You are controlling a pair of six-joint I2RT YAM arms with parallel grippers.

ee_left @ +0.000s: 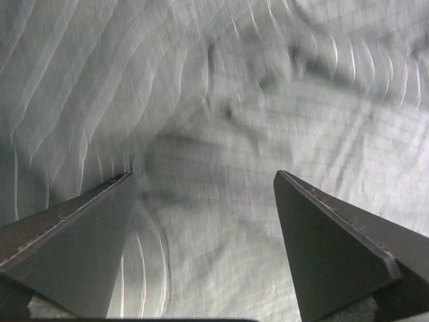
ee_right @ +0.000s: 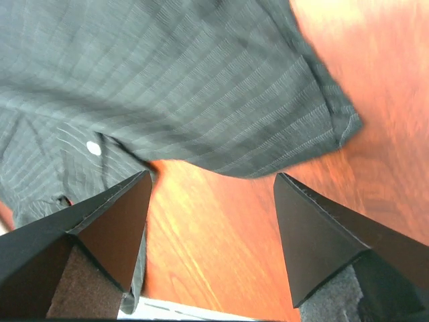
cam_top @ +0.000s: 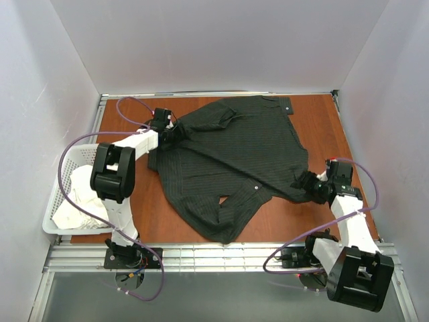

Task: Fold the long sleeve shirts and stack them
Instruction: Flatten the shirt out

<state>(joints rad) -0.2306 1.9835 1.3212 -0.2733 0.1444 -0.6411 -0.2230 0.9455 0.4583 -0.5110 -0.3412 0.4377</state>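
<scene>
Shirt [cam_top: 234,157] looked soft, limp (probably light); left gripper [ee_left: 204,176] and right gripper [ee_right: 211,174] stood agape, hem [ee_right: 335,114] just beyond right jaws worth pinching.

White basket [cam_top: 55,200] of pale cloth [cam_top: 84,201] at the reddish wooden table's [cam_top: 322,127] left edge

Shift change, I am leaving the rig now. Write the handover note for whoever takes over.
Left gripper: open, over fabric at the far-left edge of the shirt, nothing clamped.
Right gripper: open, at the shirt's right edge, bare table between its fingers.
Shirt: lies rumpled and unfolded across the table, with a sleeve trailing toward the near edge.
Done: no fold made, no stack in view.
To do: flatten, fold, stack.
Also there: white basket at the left, holding pale cloth.
</scene>
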